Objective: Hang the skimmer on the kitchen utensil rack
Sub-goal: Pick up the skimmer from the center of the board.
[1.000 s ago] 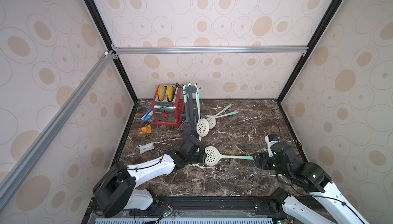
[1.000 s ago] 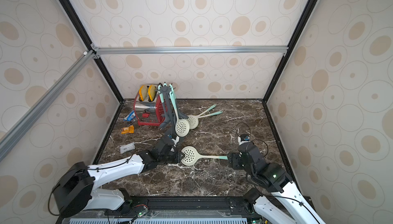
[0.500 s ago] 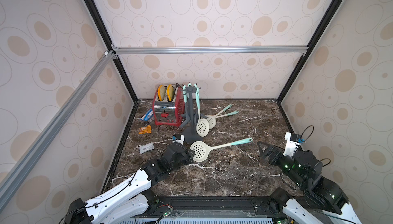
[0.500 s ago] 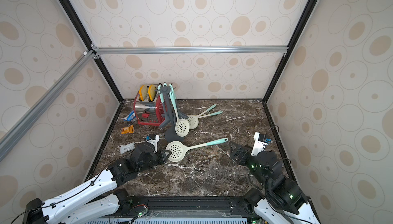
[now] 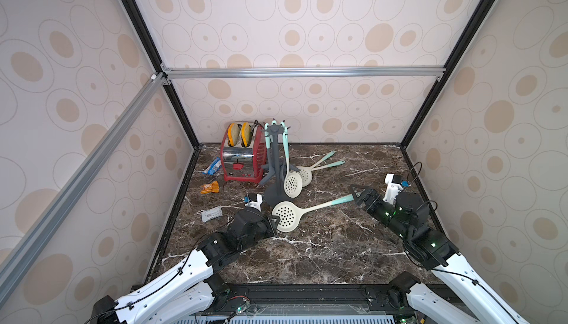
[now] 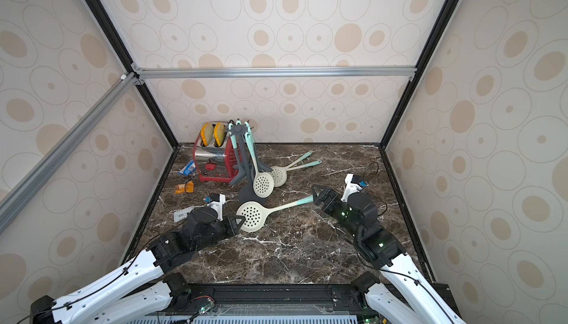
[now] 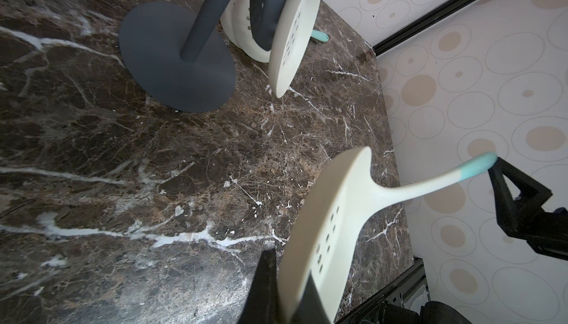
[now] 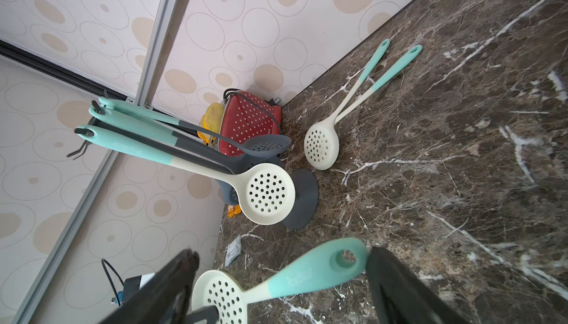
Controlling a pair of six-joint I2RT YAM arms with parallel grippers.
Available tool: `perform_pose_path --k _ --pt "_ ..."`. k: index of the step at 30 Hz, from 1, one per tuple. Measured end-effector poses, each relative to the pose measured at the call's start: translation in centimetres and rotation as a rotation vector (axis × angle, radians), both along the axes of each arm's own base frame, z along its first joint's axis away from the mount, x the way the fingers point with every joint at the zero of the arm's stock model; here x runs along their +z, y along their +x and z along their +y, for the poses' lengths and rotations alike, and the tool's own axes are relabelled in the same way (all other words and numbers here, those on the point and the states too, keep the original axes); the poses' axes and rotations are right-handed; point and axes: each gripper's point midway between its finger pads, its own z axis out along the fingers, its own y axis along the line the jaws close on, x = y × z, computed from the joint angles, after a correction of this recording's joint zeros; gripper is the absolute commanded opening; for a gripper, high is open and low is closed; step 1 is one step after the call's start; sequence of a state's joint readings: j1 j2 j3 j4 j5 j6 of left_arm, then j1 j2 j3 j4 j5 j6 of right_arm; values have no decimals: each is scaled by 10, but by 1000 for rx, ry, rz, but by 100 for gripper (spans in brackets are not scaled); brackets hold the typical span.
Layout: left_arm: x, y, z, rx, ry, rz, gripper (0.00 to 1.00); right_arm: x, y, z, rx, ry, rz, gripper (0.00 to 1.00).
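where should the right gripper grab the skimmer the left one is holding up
Probably the teal handle of the skimmer, just short of its hanging hole, coming end-on from the robot's right. The left gripper pinches the bowl rim, so the handle points at the open right gripper; the hole must stay free.

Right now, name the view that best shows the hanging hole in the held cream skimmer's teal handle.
Right wrist: the hole faces the lens, close. Left wrist shows the handle edge-on; both top views, too small.
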State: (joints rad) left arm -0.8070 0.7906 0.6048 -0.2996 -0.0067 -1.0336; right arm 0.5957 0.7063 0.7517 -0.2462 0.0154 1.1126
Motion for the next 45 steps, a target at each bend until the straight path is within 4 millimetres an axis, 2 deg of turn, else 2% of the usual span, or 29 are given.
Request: perform_pose_path --k 3,8,11,18,20,24,27,28,29,30,32,33,34,37,39,42,45 --pt "2 -1 1 -1 -2 -1 0 1 -2 -3 -9 3 25 90" --pt "8 -1 0 -4 -11 -8 0 -8 -6 -5 -13 -5 70 88" --pt "9 -1 -1 -5 -14 -9 0 -6 -6 -1 7 8 63 70" --pt "10 0 -3 -8 -16 -3 0 10 5 31 115 141 -8 46" --pt "14 1 -4 -8 -25 -7 0 11 7 36 134 157 -11 34" --pt "20 1 -6 -11 -44 -10 0 17 6 38 149 174 -23 0" --pt "21 -1 -8 -19 -56 2 0 30 -1 37 175 167 -65 0" --pt "23 -2 -9 -24 -65 -2 10 33 -3 36 179 155 -78 0" --pt "26 -3 -9 -28 -72 -7 25 36 -4 35 183 142 -88 0" --pt "29 -4 -9 -39 -75 -18 45 38 -6 34 190 124 -99 0" --pt "36 -6 -6 -53 -60 -47 70 43 -9 31 199 55 -118 0" --pt "41 -8 -3 -64 -38 -65 82 44 -10 28 203 3 -121 0" --pt "48 -9 0 -70 -20 -82 85 46 -12 25 210 -58 -113 0" --pt "85 -13 14 -70 13 -155 85 77 -14 15 232 -225 -135 0" --pt "118 -17 25 -54 -22 -252 86 99 -17 10 258 -310 -186 0" --pt "152 -27 39 -78 10 -342 81 104 -25 8 353 -476 -198 0" --pt "181 -32 38 -157 78 -423 76 96 -33 14 492 -601 -207 0"
